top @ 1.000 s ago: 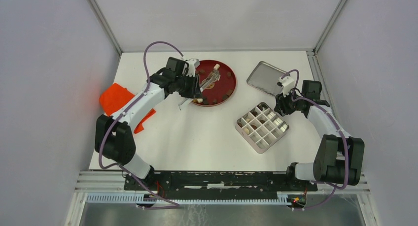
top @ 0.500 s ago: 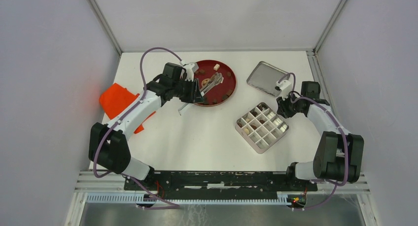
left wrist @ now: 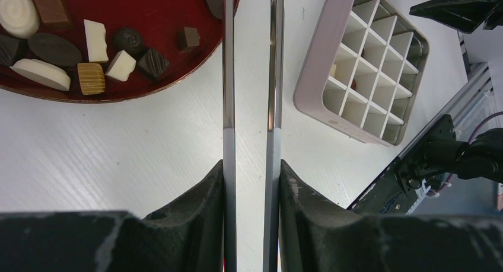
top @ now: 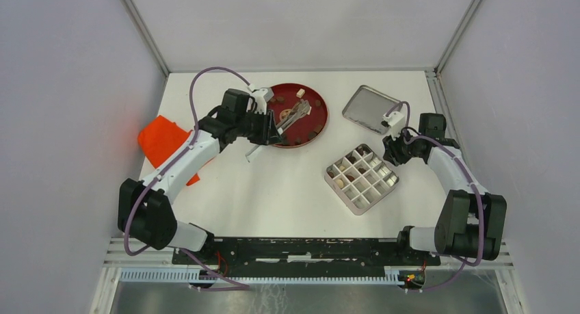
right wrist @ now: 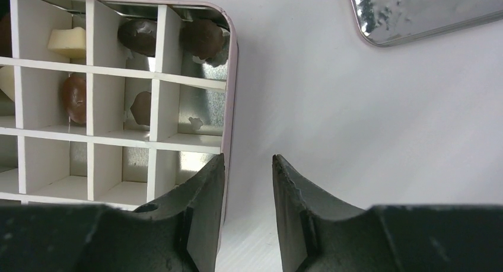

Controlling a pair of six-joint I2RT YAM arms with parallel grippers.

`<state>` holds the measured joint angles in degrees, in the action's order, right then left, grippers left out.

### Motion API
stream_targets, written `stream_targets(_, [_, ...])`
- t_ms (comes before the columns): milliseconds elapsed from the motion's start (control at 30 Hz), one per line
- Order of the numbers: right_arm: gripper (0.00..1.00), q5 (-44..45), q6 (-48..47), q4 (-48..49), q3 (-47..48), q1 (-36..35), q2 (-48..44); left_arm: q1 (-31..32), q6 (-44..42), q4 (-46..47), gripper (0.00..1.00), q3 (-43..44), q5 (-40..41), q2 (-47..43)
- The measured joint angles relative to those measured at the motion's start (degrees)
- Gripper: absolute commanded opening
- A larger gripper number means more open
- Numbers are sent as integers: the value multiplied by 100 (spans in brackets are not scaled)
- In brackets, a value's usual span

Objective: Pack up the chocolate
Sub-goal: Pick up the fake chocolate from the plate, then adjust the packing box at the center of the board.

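Note:
Several small pieces of chocolate, dark, tan and cream, lie on the red plate. My left gripper is shut on the metal tweezers. Their arms reach over the plate's rim, and the tips run out of the left wrist view. In the top view the tweezers lie across the plate. The pink divided box holds a few chocolates. My right gripper stands open at the box's right wall, one finger over the rim and bare table between the jaws.
A silver tin lid lies at the back right, behind the box. An orange cloth sits at the table's left edge beside the left arm. White walls close in on three sides.
The left arm has drawn back a little, and the tweezers still lie across the plate. The box has shifted slightly left, with the right gripper at its corner.

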<state>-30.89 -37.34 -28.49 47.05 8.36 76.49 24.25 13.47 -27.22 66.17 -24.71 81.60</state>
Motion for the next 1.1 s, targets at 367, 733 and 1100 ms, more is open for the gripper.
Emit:
stream_targets(367, [35,90,-76,-155,-170,-39,-24,59,2,-4,2,-114,-107,-168])
stream_targets(733, [11,535,-114,-133,-396,-382,39,138,44,-4,2,-133,-114,-197])
stream_targets(1100, [0,1093,-7,332,-525,-837,-656,232,59,44,2,-232,-144,-310])
